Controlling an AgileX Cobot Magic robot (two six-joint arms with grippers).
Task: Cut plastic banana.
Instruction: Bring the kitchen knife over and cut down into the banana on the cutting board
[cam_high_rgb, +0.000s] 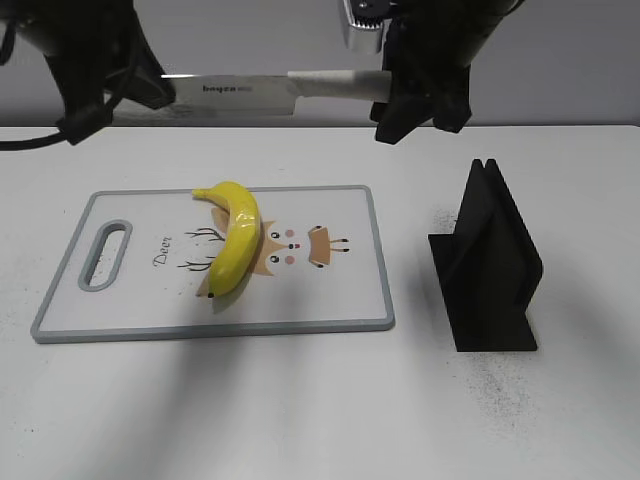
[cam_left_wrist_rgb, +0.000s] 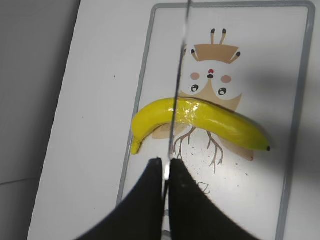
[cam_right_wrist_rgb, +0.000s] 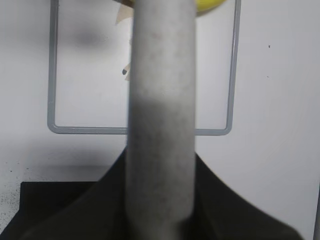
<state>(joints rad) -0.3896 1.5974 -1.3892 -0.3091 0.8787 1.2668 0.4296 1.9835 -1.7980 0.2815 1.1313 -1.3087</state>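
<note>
The plastic banana (cam_high_rgb: 238, 240) lies whole on a white cutting board (cam_high_rgb: 130, 310) with a deer drawing. A knife with a silver blade (cam_high_rgb: 240, 95) and a pale handle (cam_high_rgb: 335, 85) hangs level, high above the board. My right gripper (cam_high_rgb: 400, 85) is shut on the handle (cam_right_wrist_rgb: 160, 90). My left gripper (cam_high_rgb: 150, 88) is shut on the blade tip. In the left wrist view the thin blade edge (cam_left_wrist_rgb: 180, 75) runs out from the jaws (cam_left_wrist_rgb: 165, 167) over the banana (cam_left_wrist_rgb: 200, 117). A bit of banana (cam_right_wrist_rgb: 212, 4) shows at the top of the right wrist view.
A black knife stand (cam_high_rgb: 490, 265) stands on the white table to the right of the board. The board has a handle slot (cam_high_rgb: 105, 255) at its left end. Dark specks dot the table near the stand.
</note>
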